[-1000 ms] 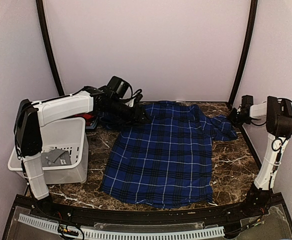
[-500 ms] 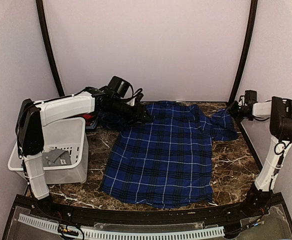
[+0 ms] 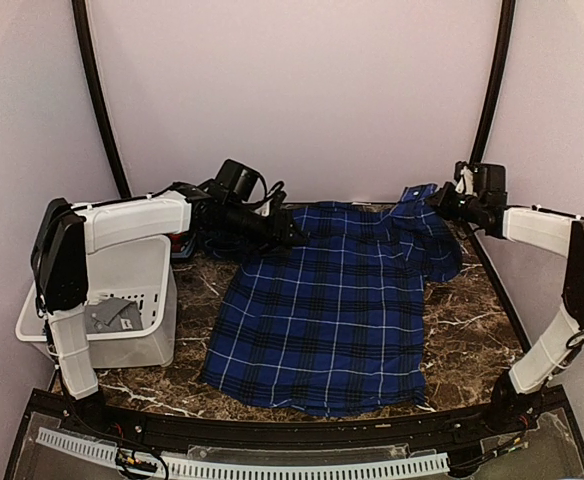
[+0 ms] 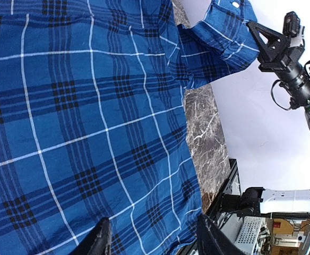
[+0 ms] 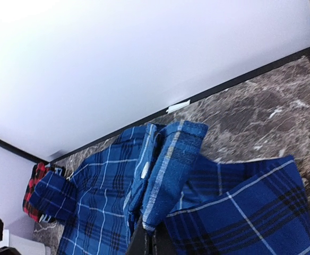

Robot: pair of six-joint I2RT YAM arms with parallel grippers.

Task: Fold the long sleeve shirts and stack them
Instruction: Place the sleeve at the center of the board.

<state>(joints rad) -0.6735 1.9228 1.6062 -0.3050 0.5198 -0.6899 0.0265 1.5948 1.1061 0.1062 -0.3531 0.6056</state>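
right gripper (image 3: 440, 200) pinched shut on sleeve cuff (image 5: 173, 154) of blue shirt (image 3: 322, 310), cuff raised at shirt's far-right corner; shirt body flat on table (image 3: 462, 330) | left gripper (image 4: 152, 241) half open over shirt's far-left shoulder, gripping nothing | red-and-black shirt (image 5: 34, 197) past blue shirt's far-left corner | step: folding that sleeve | next: likely carry cuff inward across shirt body

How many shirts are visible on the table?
2. The blue shirt lies spread across the middle; the red-and-black shirt is at the far left, mostly hidden. More may be hidden.
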